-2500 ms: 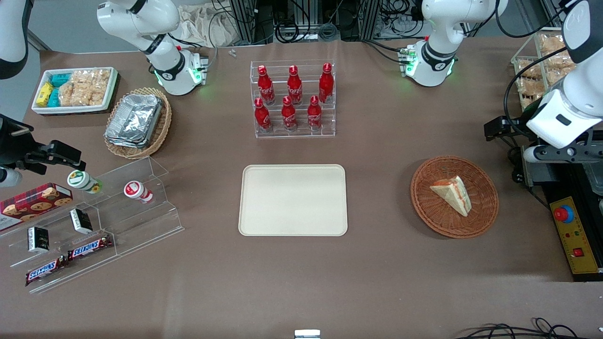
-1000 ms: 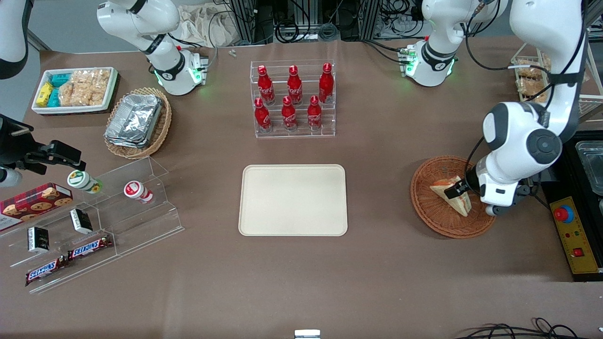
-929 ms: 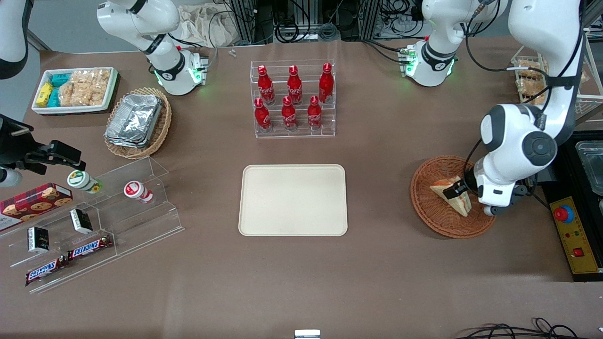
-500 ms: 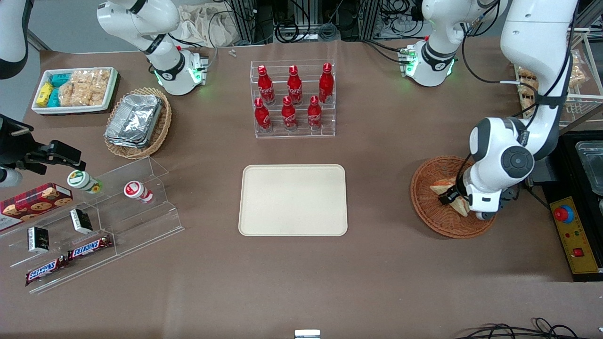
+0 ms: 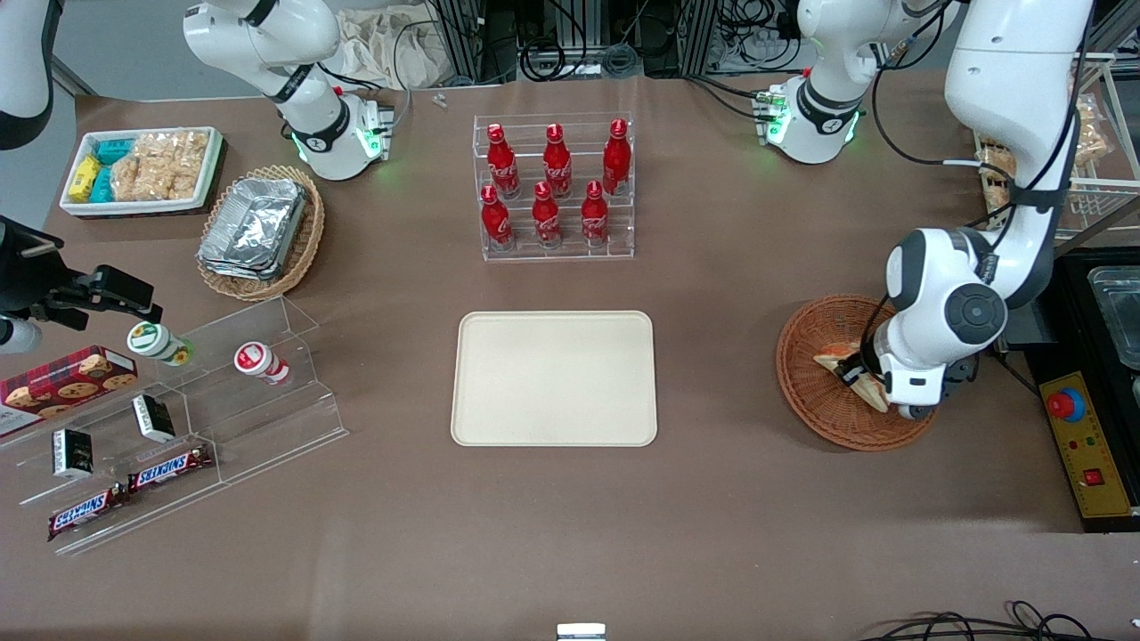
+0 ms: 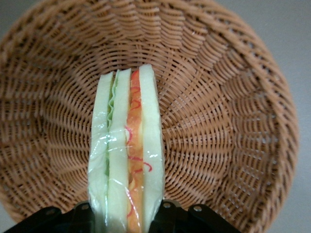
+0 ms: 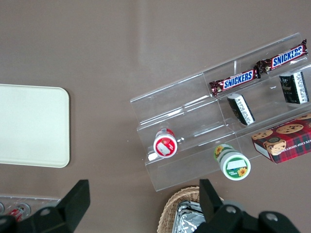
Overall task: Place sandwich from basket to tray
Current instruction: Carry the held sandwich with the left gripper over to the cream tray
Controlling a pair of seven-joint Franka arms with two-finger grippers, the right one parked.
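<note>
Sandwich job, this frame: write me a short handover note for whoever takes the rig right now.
Gripper: down inside the basket, its fingers on either side of the sandwich; a firm grip cannot be confirmed.
Sandwich: in the basket, standing on edge, wrapped in clear film, filling layers facing the wrist camera.
Tray: mid-table, toward the parked arm's end from the basket, nothing on it.
Done: approach and descent over the sandwich.
Left: secure the grasp, lift clear of the basket rim, carry to the tray, set down, release.
</note>
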